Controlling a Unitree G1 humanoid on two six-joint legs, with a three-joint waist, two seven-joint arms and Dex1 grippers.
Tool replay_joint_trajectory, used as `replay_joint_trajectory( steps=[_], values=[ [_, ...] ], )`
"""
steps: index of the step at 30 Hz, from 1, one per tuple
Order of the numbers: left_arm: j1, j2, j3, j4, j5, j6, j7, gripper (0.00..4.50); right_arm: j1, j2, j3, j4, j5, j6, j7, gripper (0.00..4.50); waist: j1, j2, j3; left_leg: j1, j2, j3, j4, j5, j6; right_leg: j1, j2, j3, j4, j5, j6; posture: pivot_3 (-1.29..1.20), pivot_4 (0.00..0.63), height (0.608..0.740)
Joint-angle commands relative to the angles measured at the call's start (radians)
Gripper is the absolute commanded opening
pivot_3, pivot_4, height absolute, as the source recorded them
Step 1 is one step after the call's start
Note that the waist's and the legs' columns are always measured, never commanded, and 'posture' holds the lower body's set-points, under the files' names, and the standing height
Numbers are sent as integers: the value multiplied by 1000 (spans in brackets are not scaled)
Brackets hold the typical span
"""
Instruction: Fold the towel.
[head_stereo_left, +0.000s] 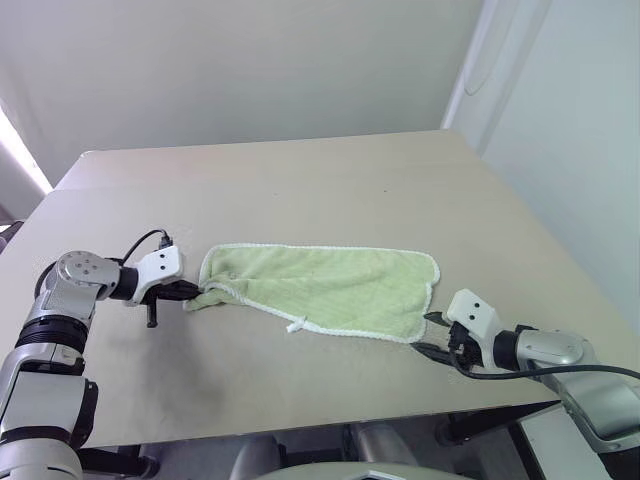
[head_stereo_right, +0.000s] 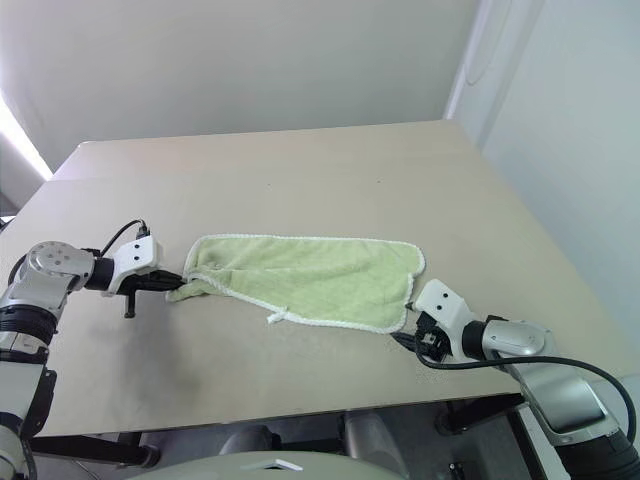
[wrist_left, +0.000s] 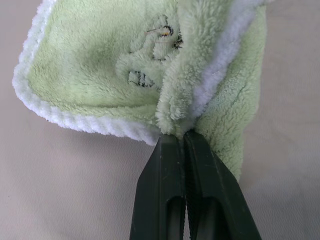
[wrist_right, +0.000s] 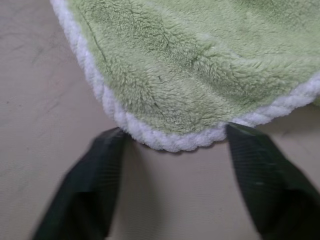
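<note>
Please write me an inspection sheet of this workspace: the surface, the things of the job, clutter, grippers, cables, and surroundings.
Surface: beige table, bare around the cloth.
Job's things: light green towel with white edging lies spread in the front half of the table; its left corner is bunched and lifted; a small white loop lies at the near edge.
Clutter: nothing seen.
Grippers: left gripper shut on the towel's corner; right gripper has its fingers apart on either side of the towel's right corner, on the table.
Cables: black cable at the left wrist; black cable along the right forearm.
Surroundings: plain pale wall behind the table.
</note>
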Motion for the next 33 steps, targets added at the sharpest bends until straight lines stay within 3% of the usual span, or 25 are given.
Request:
replay_joint_trajectory(
  steps=[1, 8, 11, 16, 17, 27, 30, 33],
  values=[
    [5, 5, 17, -31, -18, 4, 0, 0, -24, 8, 1, -13, -11, -16, -3, 2512, 0, 0, 0, 0, 0, 0, 0, 0, 0, 0, 0, 0, 0, 0, 0, 0, 0, 712],
    [24, 9, 24, -63, -28, 21, -2, 0, -41, 14, 25, -1, -34, -21, 4, 2512, -1, 0, 0, 0, 0, 0, 0, 0, 0, 0, 0, 0, 0, 0, 0, 0, 0, 712],
    [31, 10, 25, -77, -32, 31, -2, 0, -49, 18, 31, 2, -35, -32, 13, 1913, -1, 0, 0, 0, 0, 0, 0, 0, 0, 0, 0, 0, 0, 0, 0, 0, 0, 712],
    [38, 10, 23, -95, -41, 48, -4, 0, -65, 23, 34, 18, -51, -52, 13, 167, -1, 0, 0, 0, 0, 0, 0, 0, 0, 0, 0, 0, 0, 0, 0, 0, 0, 712],
    [39, 9, 24, -98, -44, 53, -5, 0, -69, 27, 25, 18, -46, -53, 11, 78, -1, 0, 0, 0, 0, 0, 0, 0, 0, 0, 0, 0, 0, 0, 0, 0, 0, 712],
    [-80, -40, 151, -104, -215, 358, -4, 0, -250, 83, -328, -23, 338, 115, -2, 78, 0, -2, 0, 0, 0, -1, 1, 0, 0, 2, 0, 0, 1, 0, 0, 0, 0, 712],
    [-195, -61, 213, -47, -263, 452, 49, 0, -382, 85, -394, 65, 362, 132, -70, 78, -1, -2, 1, 0, 0, -2, 1, 0, 0, 3, 1, -1, 1, 0, 0, 0, 0, 712],
    [-296, -87, 254, 29, -273, 471, 136, 0, -496, 93, -380, 174, 303, 101, -143, 78, -2, -2, 1, 0, 0, -2, 1, 0, 0, 4, 1, 0, 0, 0, 0, 0, 0, 712]
  ],
)
